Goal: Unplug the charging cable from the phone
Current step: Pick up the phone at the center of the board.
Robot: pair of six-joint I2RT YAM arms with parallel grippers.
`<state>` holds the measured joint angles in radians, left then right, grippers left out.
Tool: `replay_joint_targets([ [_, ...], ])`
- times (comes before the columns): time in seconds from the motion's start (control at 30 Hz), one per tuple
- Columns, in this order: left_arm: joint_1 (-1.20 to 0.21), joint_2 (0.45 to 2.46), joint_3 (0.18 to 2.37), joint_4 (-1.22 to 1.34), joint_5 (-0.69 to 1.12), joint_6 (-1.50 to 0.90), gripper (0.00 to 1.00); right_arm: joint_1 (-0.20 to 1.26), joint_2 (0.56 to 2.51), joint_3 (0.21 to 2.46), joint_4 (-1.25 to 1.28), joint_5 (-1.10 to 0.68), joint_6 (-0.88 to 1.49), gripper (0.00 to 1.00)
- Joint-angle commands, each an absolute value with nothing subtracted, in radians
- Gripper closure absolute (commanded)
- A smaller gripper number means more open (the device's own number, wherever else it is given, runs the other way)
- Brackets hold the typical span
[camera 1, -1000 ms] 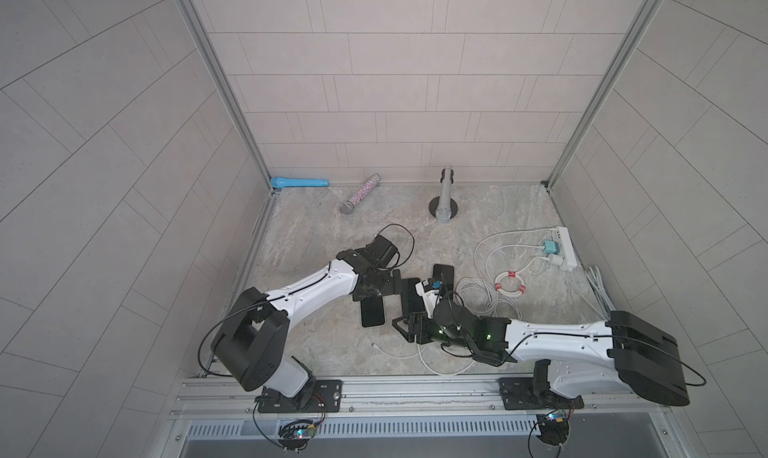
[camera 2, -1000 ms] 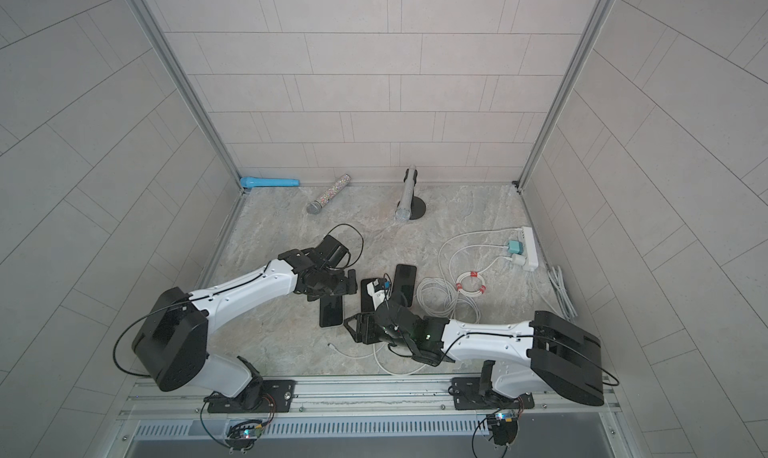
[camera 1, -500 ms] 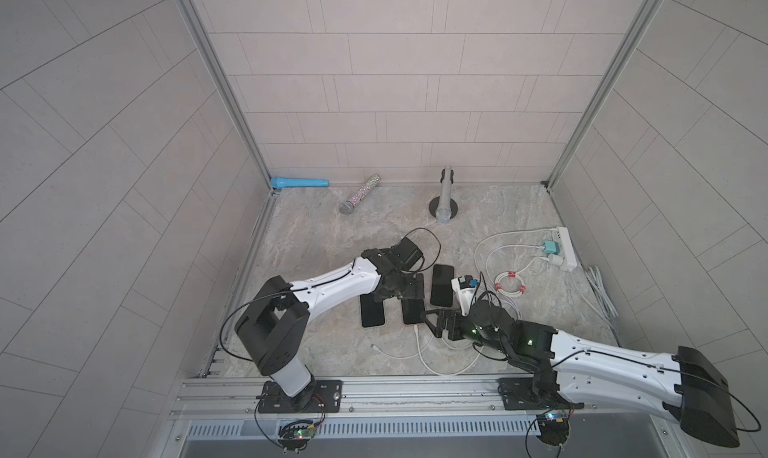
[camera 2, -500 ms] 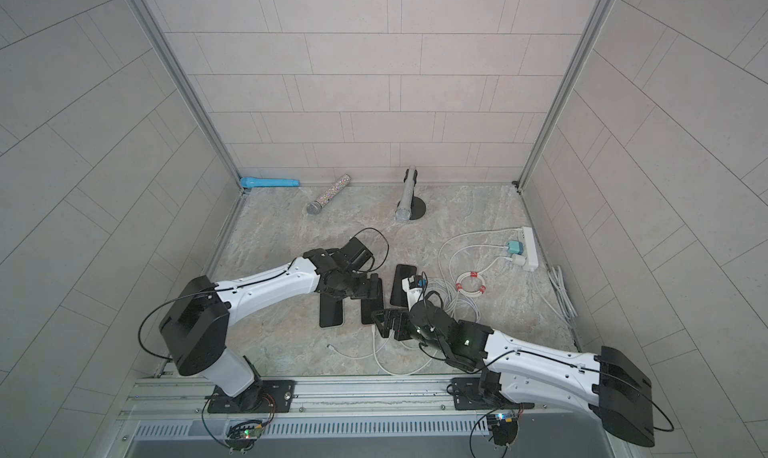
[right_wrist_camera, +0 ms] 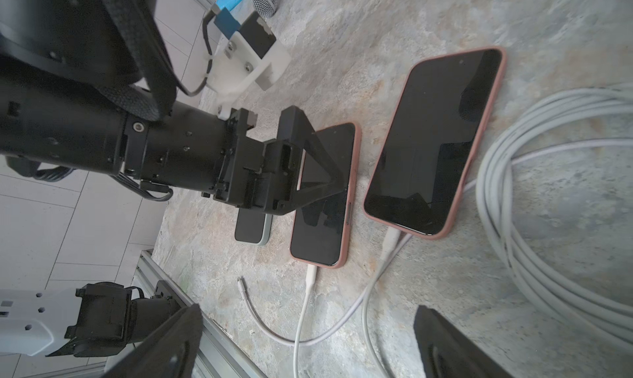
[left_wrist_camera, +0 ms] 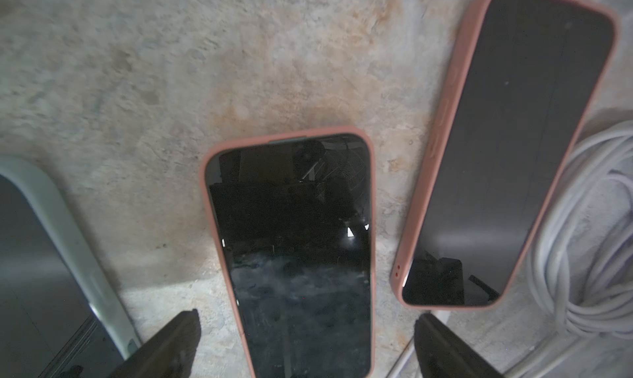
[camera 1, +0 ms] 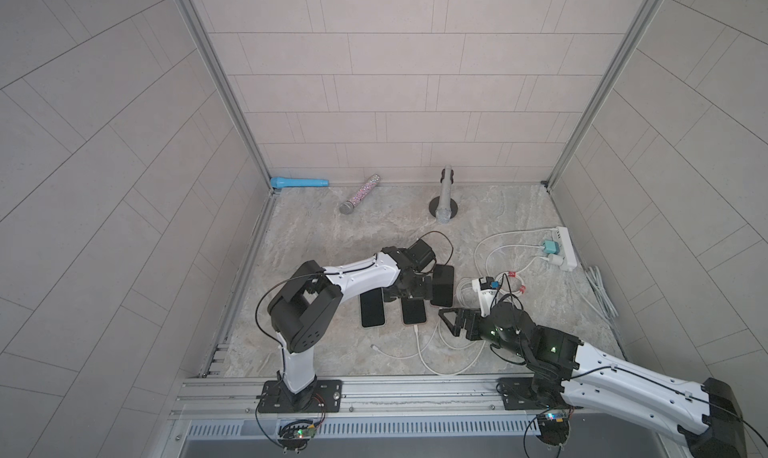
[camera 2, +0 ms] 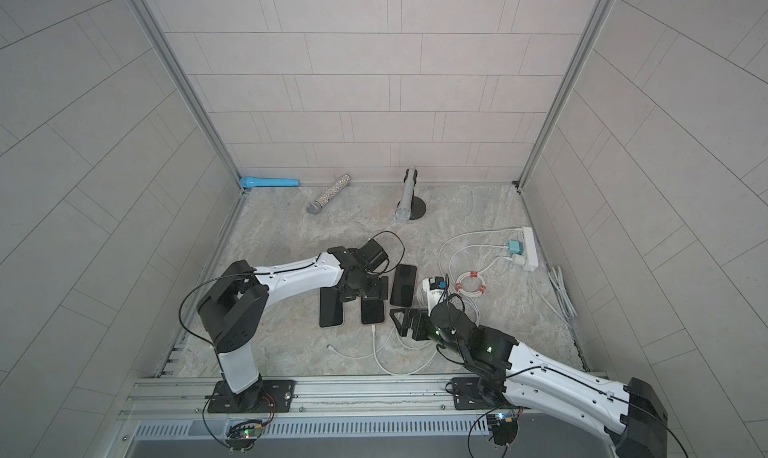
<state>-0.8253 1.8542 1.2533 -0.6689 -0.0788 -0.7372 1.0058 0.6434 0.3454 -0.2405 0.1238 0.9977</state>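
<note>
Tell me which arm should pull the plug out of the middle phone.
Right, likely. The right gripper is open near the cable end of the middle phone, and its wrist view faces the white plug there. The left gripper hangs open over that phone's screen, away from the plug.

A robotics lab test cell, dressed up as a tiled room.
Tile-patterned wall panels (camera 1: 374, 82) meet at bare aluminium posts (camera 1: 230, 103) around a stone-look surface (camera 1: 332, 236). The left arm (camera 1: 361, 275) and right arm (camera 1: 631, 383) are bolted to an aluminium rail (camera 1: 395, 393), with an exposed circuit board (camera 1: 297, 433) hanging below. Props lie about: a blue microphone (camera 1: 299, 182), a glitter microphone (camera 1: 360, 194) and a white power strip (camera 1: 567, 248).
</note>
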Motion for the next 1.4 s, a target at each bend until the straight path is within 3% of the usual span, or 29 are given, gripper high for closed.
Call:
replay_joint_targets([
  [0.0,-0.837,1.884,1.288,-0.71,-0.095,-0.746,0.0,1.002,0.629,0.337,-0.265,0.117,0.989,0.0],
  [0.37,-0.86,1.988,1.37,-0.784,-0.176,-0.75,0.03,0.999,0.622,0.324,-0.256,0.117,0.998,0.0],
  [0.83,-0.867,2.041,1.383,-0.78,-0.196,-0.771,0.15,0.999,0.635,0.309,-0.223,0.115,1.012,0.0],
  [1.03,-0.867,2.046,1.37,-0.75,-0.175,-0.775,0.24,0.999,0.652,0.309,-0.208,0.111,1.015,0.0],
  [1.37,-0.866,2.002,1.319,-0.71,-0.158,-0.779,0.54,0.999,0.658,0.307,-0.192,0.102,1.012,0.04],
])
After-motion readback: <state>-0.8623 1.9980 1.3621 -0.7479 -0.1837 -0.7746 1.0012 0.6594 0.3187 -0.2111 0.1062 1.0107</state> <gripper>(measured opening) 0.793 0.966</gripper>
